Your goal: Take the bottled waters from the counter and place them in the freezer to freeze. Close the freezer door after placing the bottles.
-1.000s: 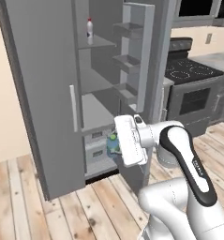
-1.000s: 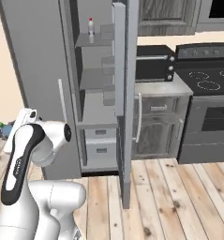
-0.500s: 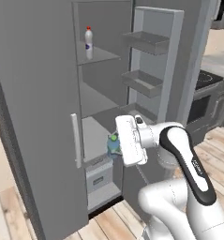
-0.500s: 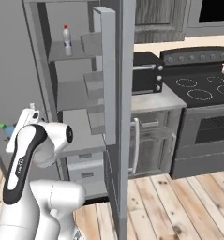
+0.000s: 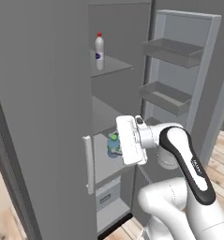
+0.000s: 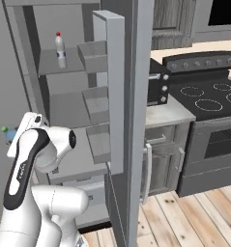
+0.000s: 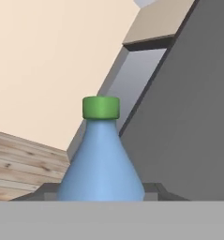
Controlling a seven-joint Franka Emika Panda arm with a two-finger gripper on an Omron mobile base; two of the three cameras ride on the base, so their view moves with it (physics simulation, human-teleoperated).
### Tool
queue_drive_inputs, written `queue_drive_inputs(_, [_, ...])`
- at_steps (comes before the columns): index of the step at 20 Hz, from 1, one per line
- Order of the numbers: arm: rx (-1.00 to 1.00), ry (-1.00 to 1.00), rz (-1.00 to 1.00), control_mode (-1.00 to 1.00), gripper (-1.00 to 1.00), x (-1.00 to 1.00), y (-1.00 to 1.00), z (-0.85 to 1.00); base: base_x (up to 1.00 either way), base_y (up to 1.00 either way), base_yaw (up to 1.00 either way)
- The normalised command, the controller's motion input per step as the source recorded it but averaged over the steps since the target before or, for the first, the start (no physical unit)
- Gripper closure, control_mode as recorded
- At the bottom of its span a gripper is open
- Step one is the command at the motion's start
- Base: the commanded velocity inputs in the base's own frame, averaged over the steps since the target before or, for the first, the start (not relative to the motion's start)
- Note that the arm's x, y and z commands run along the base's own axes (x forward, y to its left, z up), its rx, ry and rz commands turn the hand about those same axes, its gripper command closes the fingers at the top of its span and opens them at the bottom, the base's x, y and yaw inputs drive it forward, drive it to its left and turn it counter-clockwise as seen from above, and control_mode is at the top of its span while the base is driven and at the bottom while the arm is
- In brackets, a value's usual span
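In the left base view, the red-capped bottle (image 5: pixel 99 51) already stands on an upper shelf of the freezer (image 5: pixel 111 105), top centre of frame. The gripper (image 5: pixel 117 146), mid-frame, is pinching the blue bottle (image 5: pixel 113 145) in front of a middle shelf.

In the right base view, the freezer door (image 6: pixel 122 96) stands open at centre, so closing it is left.

In the hand view, the blue bottle fills the lower centre, not yet placed.
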Motion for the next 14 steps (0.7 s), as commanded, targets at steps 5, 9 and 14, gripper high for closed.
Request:
queue_drive_inputs(5, [0.00, 0.00, 0.00, 1.00, 1.00, 0.00, 0.00, 0.00, 0.12, 0.19, -0.03])
queue_drive_inputs(9, [0.00, 0.00, 0.00, 1.00, 1.00, 0.00, 0.00, 0.00, 0.18, 0.03, -0.01])
queue_drive_inputs(14, [0.00, 0.00, 0.00, 1.00, 1.00, 0.00, 0.00, 0.00, 0.47, 0.03, -0.10])
